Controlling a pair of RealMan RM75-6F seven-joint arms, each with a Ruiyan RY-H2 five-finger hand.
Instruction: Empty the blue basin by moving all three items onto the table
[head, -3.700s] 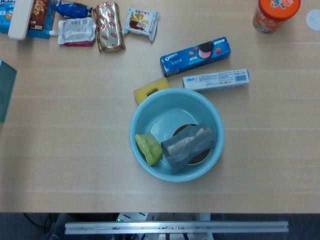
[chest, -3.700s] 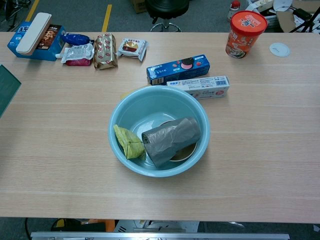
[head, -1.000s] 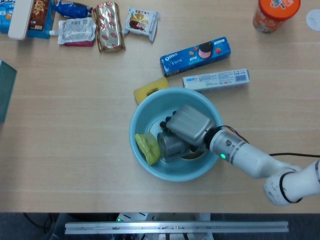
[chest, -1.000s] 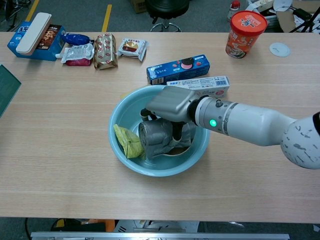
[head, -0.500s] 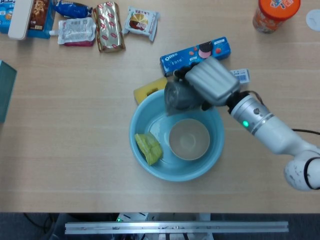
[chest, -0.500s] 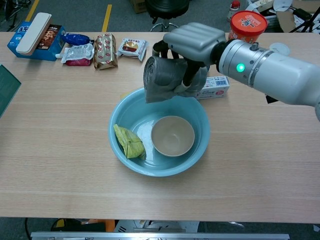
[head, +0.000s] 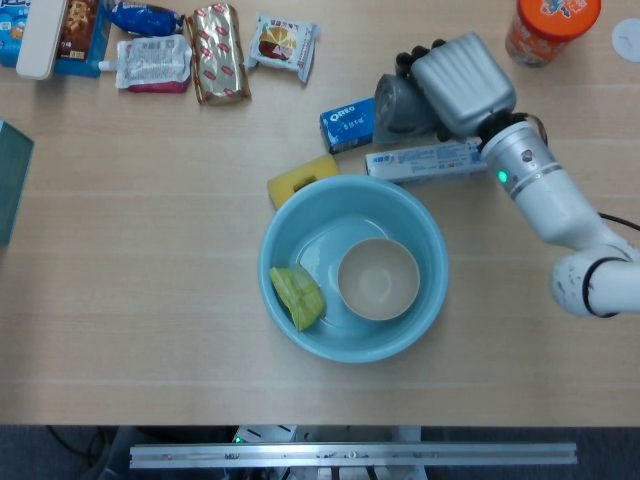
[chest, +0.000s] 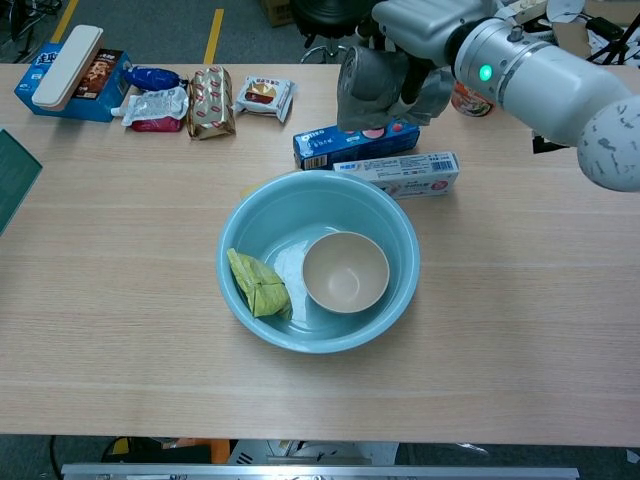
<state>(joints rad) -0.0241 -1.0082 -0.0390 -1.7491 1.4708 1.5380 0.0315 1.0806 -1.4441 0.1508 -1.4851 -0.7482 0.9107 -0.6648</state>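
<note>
Only "OREO" reads on the blue box (head: 349, 121) under the right hand (head: 455, 80)

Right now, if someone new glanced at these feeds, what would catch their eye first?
Probably the right hand raised over the far side of the table, gripping a grey roll of bags above the cookie box. Next, the blue basin in the middle of the table, holding a tan bowl and a yellow-green packet to the left of it.

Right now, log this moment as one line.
right hand holds grey bag roll above Oreo box | bowl, yellow packet in basin
</note>
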